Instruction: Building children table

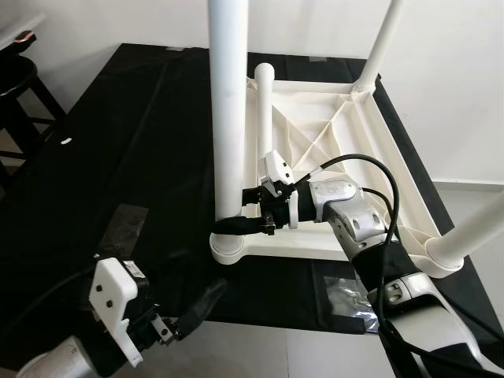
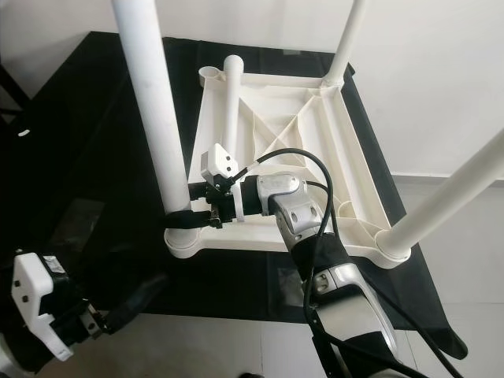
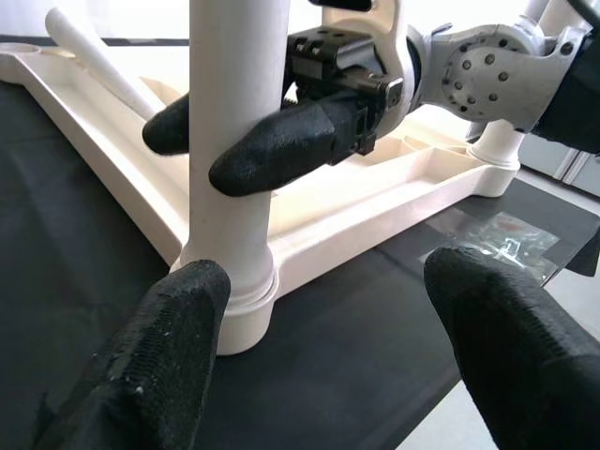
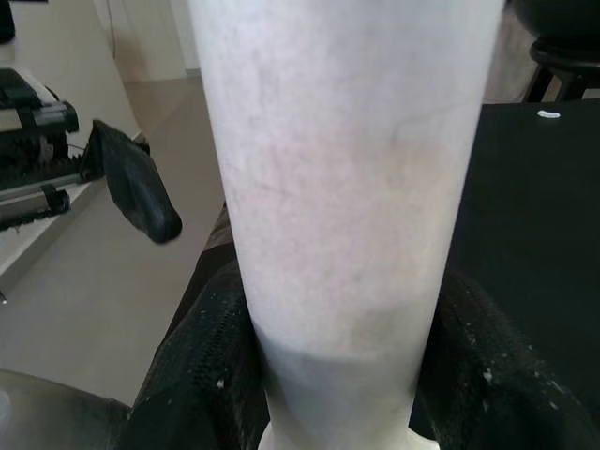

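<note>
A: Head views. White children table [image 1: 346, 150] lies upside down on a black sheet [image 1: 134, 150], underside ribs up. Three legs stand in corner sockets; near-left leg [image 1: 228, 102] is upright, a fourth leg [image 1: 264, 118] lies loose inside the frame along its left rail.

B: Right gripper [image 1: 236, 224]?

A: Clenched on the near-left leg, low down, just above its socket [image 1: 228, 250]. That socket sits near the sheet's front edge.

B: Left gripper [image 1: 193, 315]?

A: Low at front-left, past the sheet's front edge, over pale floor [image 1: 260, 354]. Apart from the table. A clear bag of hardware [image 1: 346, 295] lies on the sheet by the table's near rail.

B: Left wrist view?

A: Left gripper fingers [image 3: 173, 328] spread wide, released, nothing between them. The leg base is just ahead, near one finger; open sheet between the two. The right gripper's fingers wrap the leg above.

B: Right wrist view?

A: Leg up close, a black finger [image 4: 202, 375] pressed on each side. The left gripper's tip [image 4: 141, 192] hangs apart, over floor beside the sheet edge.

B: Surroundings?

A: Dark stool [image 1: 20, 87] far left, white wall behind, both well apart from the table.
</note>
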You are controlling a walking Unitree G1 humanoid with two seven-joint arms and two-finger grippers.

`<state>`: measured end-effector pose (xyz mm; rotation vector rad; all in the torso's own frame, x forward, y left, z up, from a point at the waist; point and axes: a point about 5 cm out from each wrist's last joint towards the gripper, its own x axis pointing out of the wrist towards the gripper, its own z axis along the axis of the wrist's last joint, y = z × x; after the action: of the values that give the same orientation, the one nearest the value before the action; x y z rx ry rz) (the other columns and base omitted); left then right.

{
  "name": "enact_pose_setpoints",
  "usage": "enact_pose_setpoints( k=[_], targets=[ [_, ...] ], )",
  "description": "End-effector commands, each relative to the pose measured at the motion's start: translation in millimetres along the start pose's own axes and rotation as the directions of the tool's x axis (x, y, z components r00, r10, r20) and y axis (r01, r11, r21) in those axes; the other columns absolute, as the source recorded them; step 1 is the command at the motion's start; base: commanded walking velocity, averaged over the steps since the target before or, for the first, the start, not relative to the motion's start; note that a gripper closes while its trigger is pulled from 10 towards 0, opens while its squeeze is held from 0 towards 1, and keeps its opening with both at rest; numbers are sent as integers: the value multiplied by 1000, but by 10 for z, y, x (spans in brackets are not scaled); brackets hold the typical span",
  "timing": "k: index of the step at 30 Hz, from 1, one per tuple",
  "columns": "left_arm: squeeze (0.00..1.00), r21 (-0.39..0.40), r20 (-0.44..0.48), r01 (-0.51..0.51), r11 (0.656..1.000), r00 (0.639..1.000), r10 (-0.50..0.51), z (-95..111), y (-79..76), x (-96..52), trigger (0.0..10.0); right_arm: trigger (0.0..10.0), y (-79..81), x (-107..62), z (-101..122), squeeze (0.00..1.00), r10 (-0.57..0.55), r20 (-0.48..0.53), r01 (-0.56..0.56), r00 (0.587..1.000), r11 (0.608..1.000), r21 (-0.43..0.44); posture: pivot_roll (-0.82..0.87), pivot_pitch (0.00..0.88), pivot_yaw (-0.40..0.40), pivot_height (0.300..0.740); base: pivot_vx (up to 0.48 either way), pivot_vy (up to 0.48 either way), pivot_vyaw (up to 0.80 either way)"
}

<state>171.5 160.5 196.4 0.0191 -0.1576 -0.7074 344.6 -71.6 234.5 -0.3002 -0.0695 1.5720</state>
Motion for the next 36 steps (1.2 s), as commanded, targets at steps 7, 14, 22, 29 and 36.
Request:
enact_pose_setpoints(
  k=[7,14,22,29,36],
  targets=[
    [0,-20,-48,-9,1000,999,8,-261,-162,74,10000,0,322,-127,-327,0,-452,-128,462,883,885,59,-57,245,-99,740,0,0,0],
    [0,-14,-26,-44,999,999,44,-268,-70,79,10000,0,881,-60,-484,0,-780,-294,828,553,553,90,-87,243,-61,740,0,0,0],
    [0,-12,-24,-26,1000,999,26,-308,-27,115,10000,0,823,-69,-461,0,-833,-301,883,464,464,79,-82,221,-54,740,0,0,0],
    [0,-22,-2,-58,998,998,58,-312,4,142,10000,10000,568,-37,-189,1000,-658,-89,659,747,718,225,-77,226,-46,740,0,0,0],
    [0,-18,12,-60,998,998,60,-318,-29,166,10000,10000,492,-230,106,0,-378,-26,379,925,925,15,-66,232,-57,740,0,0,0]
  ],
)
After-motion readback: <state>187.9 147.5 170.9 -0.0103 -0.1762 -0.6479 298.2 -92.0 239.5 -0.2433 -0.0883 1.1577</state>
